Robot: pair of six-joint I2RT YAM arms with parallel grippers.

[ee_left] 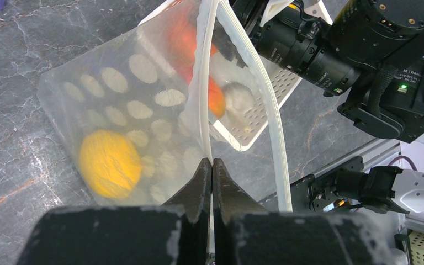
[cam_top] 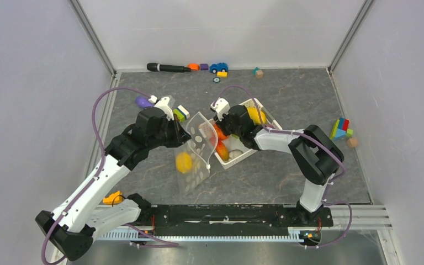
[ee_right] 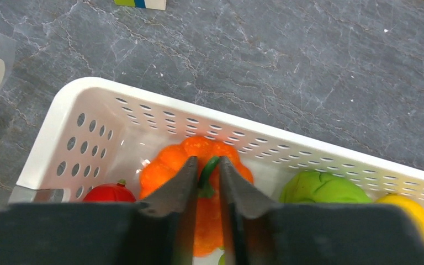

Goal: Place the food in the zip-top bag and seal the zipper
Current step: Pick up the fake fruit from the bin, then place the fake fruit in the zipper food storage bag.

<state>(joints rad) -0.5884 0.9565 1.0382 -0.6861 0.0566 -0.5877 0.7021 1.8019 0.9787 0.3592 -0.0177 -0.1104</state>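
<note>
Left fingers (ee_left: 197, 190) are pinching the zip-top bag (ee_left: 116, 105) at its zipper (ee_left: 201, 110); right fingers (ee_right: 178, 190) are narrowly gripping the orange pumpkin (ee_right: 168, 163) by the stem between them, in the white basket (ee_right: 88, 94).

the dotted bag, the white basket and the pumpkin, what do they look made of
The dotted bag: thin clear soft plastic film, printed white dots; a yellow fruit shows through it. The white basket: rigid, slightly glossy moulded plastic with rows of holes. The pumpkin: probably hard plastic, smooth orange ribs with a sheen.
</note>
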